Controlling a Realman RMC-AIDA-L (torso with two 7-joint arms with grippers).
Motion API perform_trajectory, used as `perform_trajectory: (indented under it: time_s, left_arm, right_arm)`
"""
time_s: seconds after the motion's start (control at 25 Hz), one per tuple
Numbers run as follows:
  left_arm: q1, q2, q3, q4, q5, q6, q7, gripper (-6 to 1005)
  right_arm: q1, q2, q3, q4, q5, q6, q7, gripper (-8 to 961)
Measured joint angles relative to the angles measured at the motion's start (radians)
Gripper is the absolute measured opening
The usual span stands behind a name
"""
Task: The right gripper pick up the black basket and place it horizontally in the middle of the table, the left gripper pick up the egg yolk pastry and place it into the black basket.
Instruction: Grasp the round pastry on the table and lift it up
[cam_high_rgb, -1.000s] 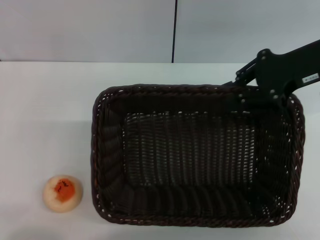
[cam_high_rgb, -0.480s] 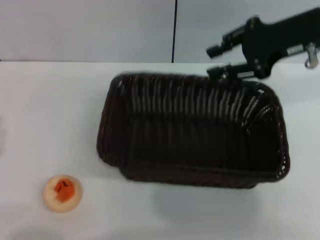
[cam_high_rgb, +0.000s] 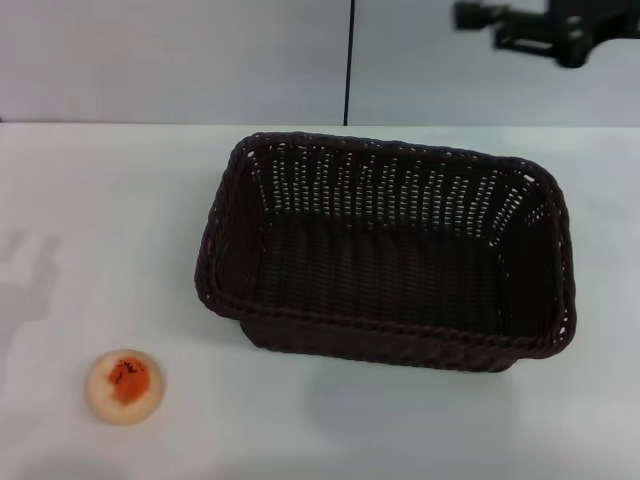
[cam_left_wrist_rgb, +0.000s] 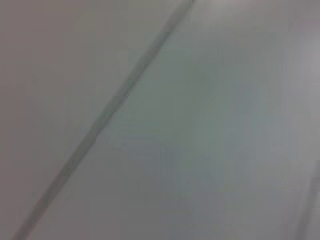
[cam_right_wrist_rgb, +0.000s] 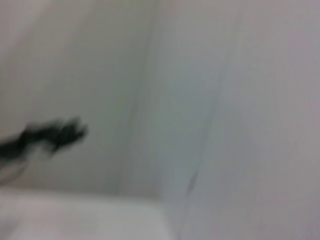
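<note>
Egg yolk pastry (cam_high_rgb: 124, 386) lies left of the black basket (cam_high_rgb: 390, 255)

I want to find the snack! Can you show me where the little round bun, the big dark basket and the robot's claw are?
egg yolk pastry (cam_high_rgb: 125, 386): head view, on its orange-red top patch.
black basket (cam_high_rgb: 400, 345): head view, on the braided near rim.
right gripper (cam_high_rgb: 500, 25): head view, between its fingertips, raised above the basket's far right corner.
</note>
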Motion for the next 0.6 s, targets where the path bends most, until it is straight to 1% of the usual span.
perform_trajectory:
  time_s: [0.04,0.12,0.16,0.2,0.28,0.32,0.36,0.4,0.44,0.48,0.52,0.6]
  left_arm:
    - [-0.008,0.002,0.038,0.03,0.0,0.001,-0.002,505]
    - [-0.022,0.007,0.145,0.096,0.0,0.0,-0.003,505]
    - [-0.026,0.009,0.198,0.125,0.0,-0.001,-0.003,505]
    - [-0.028,0.011,0.242,0.146,0.0,-0.002,-0.002,506]
    - [-0.028,0.011,0.242,0.146,0.0,-0.002,-0.002,506]
    - [-0.029,0.014,0.33,0.185,0.0,-0.004,0.001,506]
    - [-0.029,0.015,0.36,0.201,0.0,-0.004,0.004,506]
    - [-0.028,0.015,0.386,0.212,0.0,-0.004,0.007,506]
    - [-0.028,0.015,0.386,0.212,0.0,-0.004,0.007,506]
    - [-0.026,0.015,0.407,0.221,0.0,-0.003,0.014,506]
    - [-0.021,0.012,0.461,0.243,0.0,-0.003,0.033,506]
    - [-0.021,0.007,0.523,0.265,0.0,-0.023,0.043,506]
  right_arm:
    - [-0.03,0.01,0.022,0.014,0.043,0.005,-0.017,412]
    - [-0.095,0.029,0.063,0.062,0.136,0.011,-0.069,412]
    - [-0.14,0.038,0.09,0.127,0.208,0.017,-0.117,412]
    - [-0.14,0.038,0.09,0.127,0.208,0.017,-0.117,412]
    - [-0.177,0.04,0.123,0.224,0.278,0.022,-0.167,412]
    - [-0.192,0.041,0.145,0.27,0.307,0.023,-0.192,412]
    - [-0.218,0.042,0.201,0.38,0.373,0.023,-0.26,412]
    - [-0.218,0.042,0.201,0.38,0.373,0.023,-0.26,412]
    - [-0.235,0.044,0.233,0.427,0.41,0.023,-0.3,412]
    - [-0.246,0.046,0.254,0.455,0.432,0.023,-0.322,412]
    - [-0.26,0.049,0.282,0.483,0.462,0.024,-0.351,412]
    - [-0.292,0.052,0.341,0.529,0.505,0.025,-0.386,412]
